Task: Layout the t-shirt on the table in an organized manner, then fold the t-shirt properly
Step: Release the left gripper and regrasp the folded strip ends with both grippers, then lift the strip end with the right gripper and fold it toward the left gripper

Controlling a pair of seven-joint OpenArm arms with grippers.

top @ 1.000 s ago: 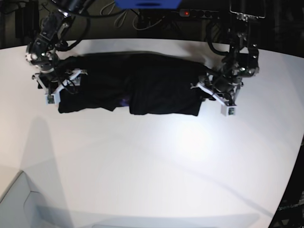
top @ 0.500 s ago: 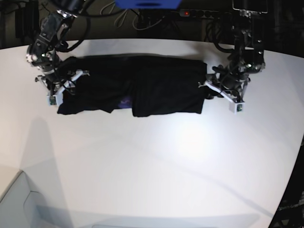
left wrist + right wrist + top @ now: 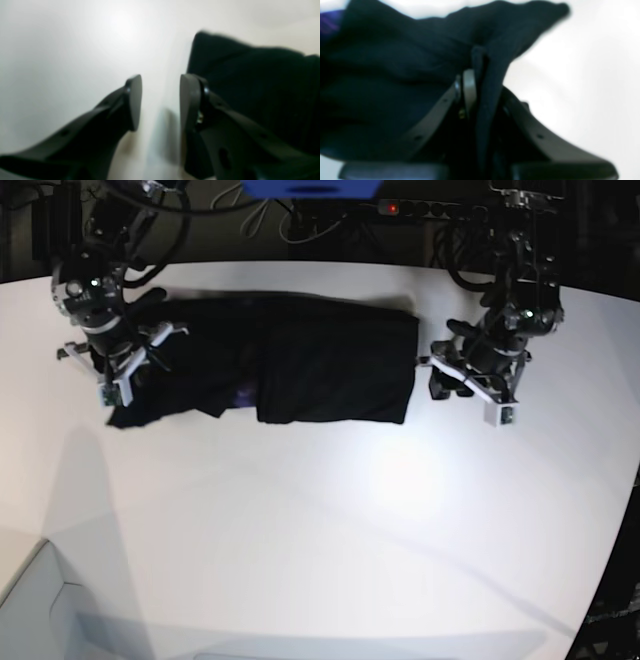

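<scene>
The black t-shirt (image 3: 300, 360) lies as a long folded band across the far side of the white table (image 3: 320, 530), with a bit of purple print (image 3: 240, 395) showing at its front edge. My right gripper (image 3: 125, 375) is at the band's left end, shut on a fold of the black cloth (image 3: 480, 65). My left gripper (image 3: 442, 382) is open and empty just off the band's right end. In the left wrist view it (image 3: 160, 100) hangs over bare table with the t-shirt (image 3: 250, 82) beside its right finger.
A power strip with a red light (image 3: 420, 208), cables and a blue object (image 3: 310, 188) sit behind the table's far edge. The table's curved edge drops off at the right (image 3: 615, 560). A white boxy corner (image 3: 30, 600) is at the lower left.
My left gripper has lifted clear of the shirt's right end. The whole shirt has shifted only slightly to the left, leaving a gap at the right.
</scene>
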